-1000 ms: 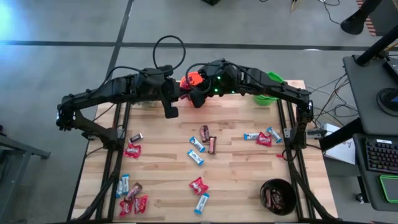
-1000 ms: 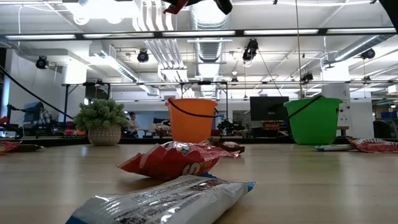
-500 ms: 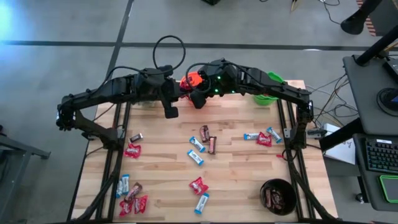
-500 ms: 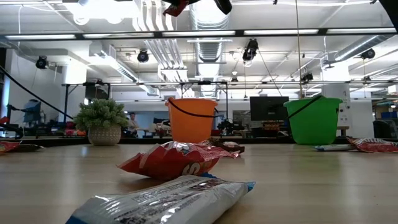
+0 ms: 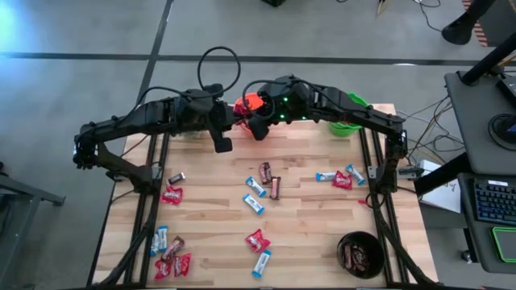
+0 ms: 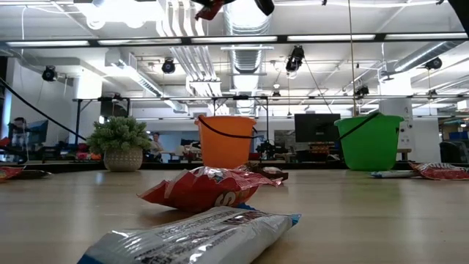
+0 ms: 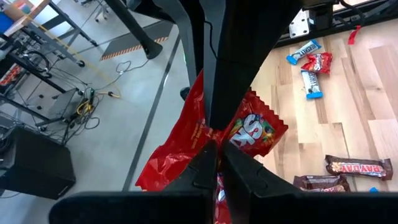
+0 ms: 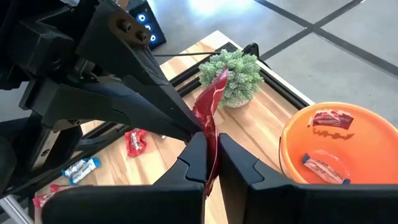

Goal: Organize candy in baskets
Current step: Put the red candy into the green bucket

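A red candy is pinched by both the left gripper and the right gripper, jaws pressed on the wrapper, at upper centre of the high view beside the orange basket, apparently for a handover before dropping.

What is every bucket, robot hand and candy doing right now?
Round orange plastic bucket: upright, two candies inside.
Bright green plastic bucket: upright at the table's far edge.
Black round pot: holds brown candies.
Red crinkly candy wrapper: in the air, pinched by both hands.
Left hand: shut on the wrapper.
Right hand: shut on the wrapper.
Loose candy bars: lying flat on the table.
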### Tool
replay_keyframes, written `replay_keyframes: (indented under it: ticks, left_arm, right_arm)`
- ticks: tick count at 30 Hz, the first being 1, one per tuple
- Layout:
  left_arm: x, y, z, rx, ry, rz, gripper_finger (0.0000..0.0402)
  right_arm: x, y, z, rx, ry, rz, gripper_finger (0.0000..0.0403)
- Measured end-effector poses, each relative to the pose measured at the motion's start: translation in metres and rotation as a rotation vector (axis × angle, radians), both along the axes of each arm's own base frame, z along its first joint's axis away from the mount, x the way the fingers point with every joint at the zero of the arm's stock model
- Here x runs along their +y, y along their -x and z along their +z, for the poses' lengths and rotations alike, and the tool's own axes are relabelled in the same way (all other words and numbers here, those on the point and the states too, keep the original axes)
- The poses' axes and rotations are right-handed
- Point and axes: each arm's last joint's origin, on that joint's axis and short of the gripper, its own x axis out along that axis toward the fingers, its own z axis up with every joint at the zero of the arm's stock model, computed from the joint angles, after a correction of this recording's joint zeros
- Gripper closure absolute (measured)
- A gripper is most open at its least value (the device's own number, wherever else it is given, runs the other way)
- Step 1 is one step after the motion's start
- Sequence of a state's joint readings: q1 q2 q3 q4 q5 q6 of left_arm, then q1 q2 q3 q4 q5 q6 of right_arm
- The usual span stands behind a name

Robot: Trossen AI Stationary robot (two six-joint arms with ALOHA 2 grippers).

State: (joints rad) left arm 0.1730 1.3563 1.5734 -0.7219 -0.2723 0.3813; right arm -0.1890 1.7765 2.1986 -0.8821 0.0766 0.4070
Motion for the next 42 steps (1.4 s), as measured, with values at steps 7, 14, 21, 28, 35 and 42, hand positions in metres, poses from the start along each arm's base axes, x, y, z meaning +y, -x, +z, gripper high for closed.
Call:
replay_keyframes:
  ticks: [7, 14, 21, 28, 35, 42]
  left_arm:
    - [0.0, 0.0, 0.0, 0.005, -0.006, 0.007, 0.039]
    - [0.0, 0.001, 0.0, 0.008, -0.007, 0.008, 0.0376]
    - [0.0, 0.002, -0.002, 0.032, -0.002, 0.008, 0.0376]
    - [0.0, 0.003, -0.005, 0.058, 0.003, 0.007, 0.0369]
    - [0.0, 0.006, -0.009, 0.111, 0.009, 0.012, 0.0336]
    - [0.0, 0.01, -0.01, 0.145, 0.003, 0.03, 0.0298]
  right_arm:
    - [0.0, 0.003, 0.002, 0.002, 0.008, 0.0, 0.0392]
    - [-0.001, 0.005, 0.004, -0.003, 0.011, -0.001, 0.0392]
    - [-0.005, 0.013, 0.008, 0.005, 0.016, -0.024, 0.0392]
    - [-0.008, 0.018, 0.007, 0.049, 0.026, -0.045, 0.0392]
    - [-0.019, 0.035, -0.005, 0.25, 0.071, -0.151, 0.0392]
    - [-0.039, 0.057, -0.01, 0.388, 0.057, -0.223, 0.0392]
